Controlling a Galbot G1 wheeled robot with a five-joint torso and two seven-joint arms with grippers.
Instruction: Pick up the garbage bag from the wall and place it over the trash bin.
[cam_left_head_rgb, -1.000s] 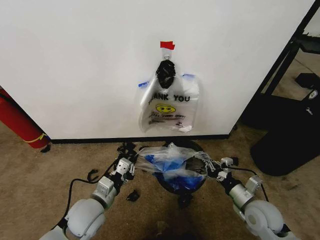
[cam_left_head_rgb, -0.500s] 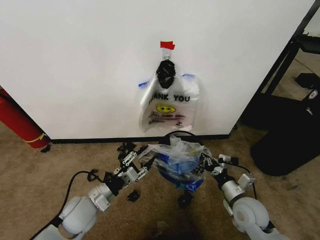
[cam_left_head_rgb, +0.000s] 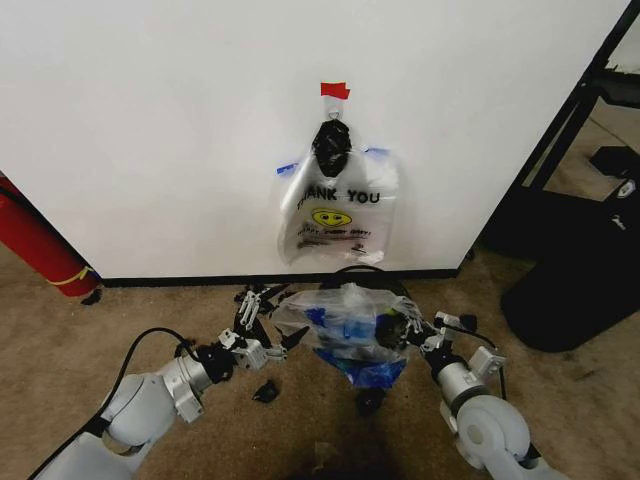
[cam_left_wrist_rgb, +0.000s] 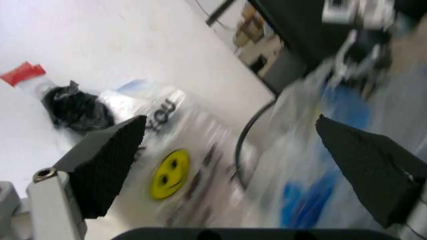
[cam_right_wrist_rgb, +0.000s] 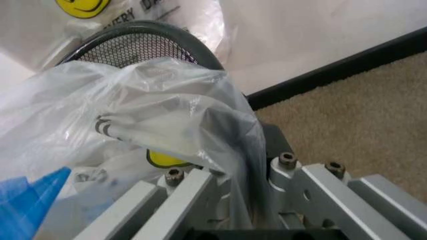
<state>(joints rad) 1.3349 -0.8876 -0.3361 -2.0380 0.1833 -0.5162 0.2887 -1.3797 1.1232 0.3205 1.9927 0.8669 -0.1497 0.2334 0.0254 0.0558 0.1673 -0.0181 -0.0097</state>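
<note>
One end effector (cam_left_head_rgb: 410, 328), the right, pinches the garbage bag (cam_left_head_rgb: 350, 320).

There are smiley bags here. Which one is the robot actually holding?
The crumpled garbage bag low over the trash bin, pinched by the right gripper. The other hangs on the wall under a black knot.

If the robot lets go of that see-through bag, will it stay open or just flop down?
Probably flop: the garbage bag is thin, crumpled film that sags where the right gripper pinches it. It looks very light, so it may drift rather than drop. The open left gripper is beside it; the film may slip off the trash bin rim.
</note>
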